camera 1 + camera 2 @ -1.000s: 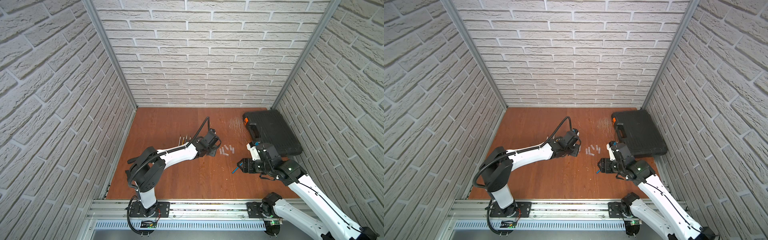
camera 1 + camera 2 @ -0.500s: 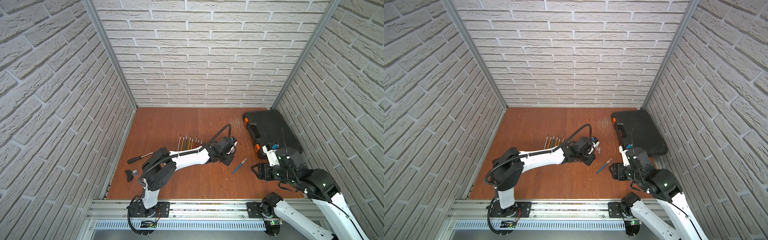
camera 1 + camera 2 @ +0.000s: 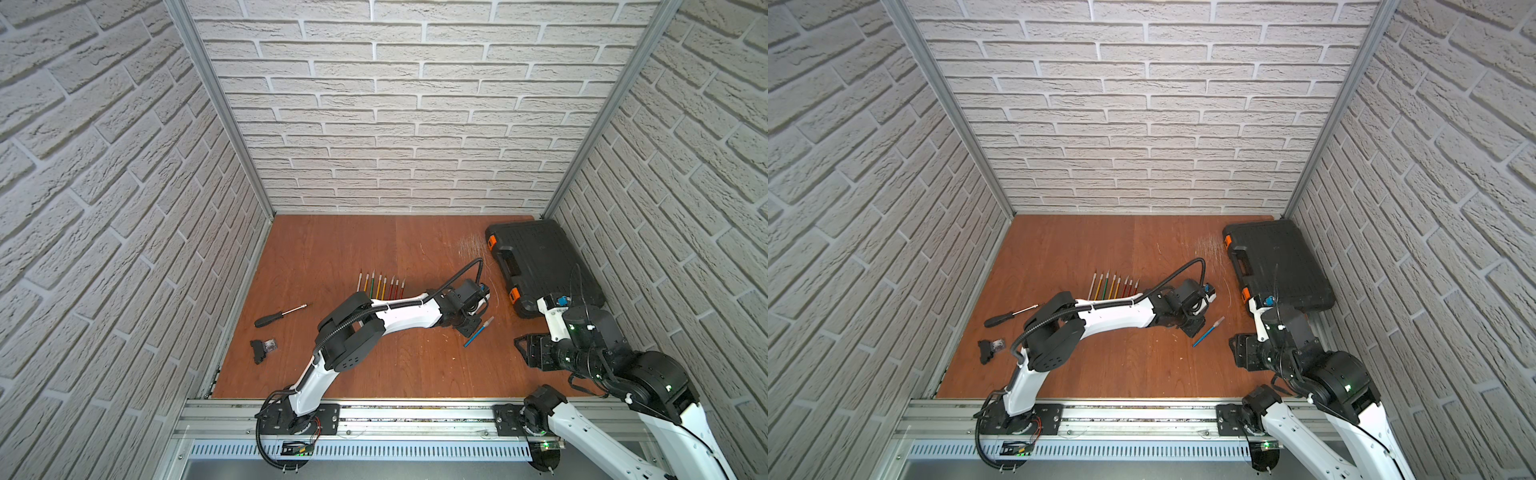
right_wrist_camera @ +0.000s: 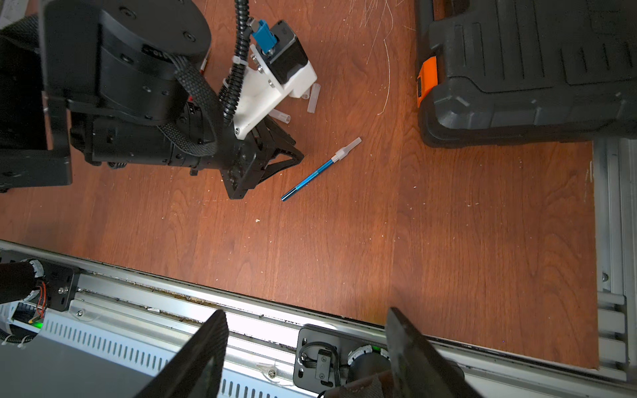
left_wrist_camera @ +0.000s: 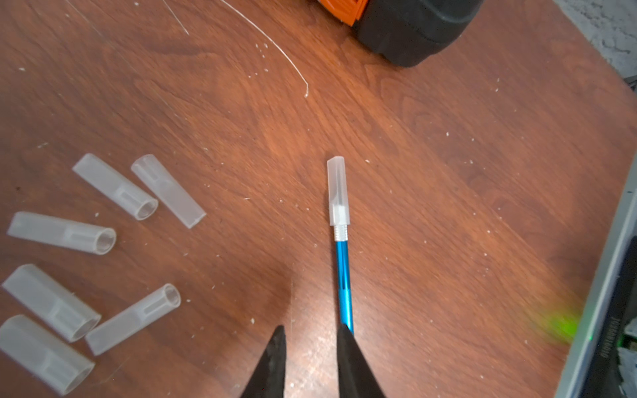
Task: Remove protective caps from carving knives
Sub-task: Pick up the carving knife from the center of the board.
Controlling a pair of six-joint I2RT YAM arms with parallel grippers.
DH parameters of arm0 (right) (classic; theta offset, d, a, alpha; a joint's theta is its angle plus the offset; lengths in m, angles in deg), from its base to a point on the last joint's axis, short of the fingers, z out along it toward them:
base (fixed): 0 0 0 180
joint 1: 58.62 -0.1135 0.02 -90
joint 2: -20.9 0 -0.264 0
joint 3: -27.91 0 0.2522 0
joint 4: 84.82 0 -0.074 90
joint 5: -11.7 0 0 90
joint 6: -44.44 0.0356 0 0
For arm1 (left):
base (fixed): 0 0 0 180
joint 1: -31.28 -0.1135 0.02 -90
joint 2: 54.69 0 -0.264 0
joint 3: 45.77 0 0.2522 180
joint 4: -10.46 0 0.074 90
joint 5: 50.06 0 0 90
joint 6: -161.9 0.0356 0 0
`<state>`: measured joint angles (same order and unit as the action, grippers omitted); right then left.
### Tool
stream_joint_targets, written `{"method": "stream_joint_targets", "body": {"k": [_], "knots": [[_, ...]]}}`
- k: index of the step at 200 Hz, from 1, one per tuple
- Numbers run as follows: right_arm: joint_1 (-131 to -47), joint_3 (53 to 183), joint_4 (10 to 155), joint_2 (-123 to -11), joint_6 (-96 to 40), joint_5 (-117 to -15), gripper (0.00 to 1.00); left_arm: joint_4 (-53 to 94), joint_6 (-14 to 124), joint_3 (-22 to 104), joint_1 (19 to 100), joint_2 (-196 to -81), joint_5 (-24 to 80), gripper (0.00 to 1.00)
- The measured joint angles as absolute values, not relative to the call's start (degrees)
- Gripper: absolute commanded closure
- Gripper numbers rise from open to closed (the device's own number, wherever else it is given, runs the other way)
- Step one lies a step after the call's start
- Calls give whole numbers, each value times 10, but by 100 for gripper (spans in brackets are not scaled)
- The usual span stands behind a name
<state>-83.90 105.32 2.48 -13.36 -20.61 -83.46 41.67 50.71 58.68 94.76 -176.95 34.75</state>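
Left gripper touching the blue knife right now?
Apart. In the left wrist view a fingertip of the left gripper overlaps the blue knife, but the right wrist view shows bare wood between them.

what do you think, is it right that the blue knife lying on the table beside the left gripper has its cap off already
Not quite: the cap is on. The blue knife lies on the table beside the left gripper, but the translucent sleeve covers its blade end, as the left wrist view shows.
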Motion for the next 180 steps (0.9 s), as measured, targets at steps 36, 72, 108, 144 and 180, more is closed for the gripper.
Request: {"method": "stream_joint_targets", "body": {"k": [36,72,108,144,180], "knots": [[-839,1051,28,-131,-207,-836,28,431,509,608,960,-1793,358,74],[-839,1045,29,-129,-207,-836,28,451,509,615,973,-1805,370,76],[-839,1038,33,-127,-207,-836,28,455,508,618,981,-1811,375,77],[-839,1036,38,-126,-207,-836,28,463,507,618,984,-1814,381,79],[-839,1036,40,-126,-207,-836,28,481,508,632,989,-1822,401,81]]}}
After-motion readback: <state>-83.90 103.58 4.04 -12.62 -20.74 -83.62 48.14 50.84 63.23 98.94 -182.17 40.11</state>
